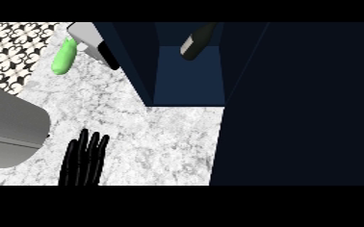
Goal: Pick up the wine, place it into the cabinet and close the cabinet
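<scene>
Left hand: low at the view's left, over the marble counter, fingers straight, close together and pointing up, holding nothing. Right hand: out of sight.

Wine bottle: inside the open dark-blue cabinet, tilted, with no hand on it. The cabinet door stands open at the right.

On the counter's far left lie a green vegetable and, just beside it, a grey and black utensil. A grey rounded object sits at the left edge, with patterned tiles beyond.
</scene>
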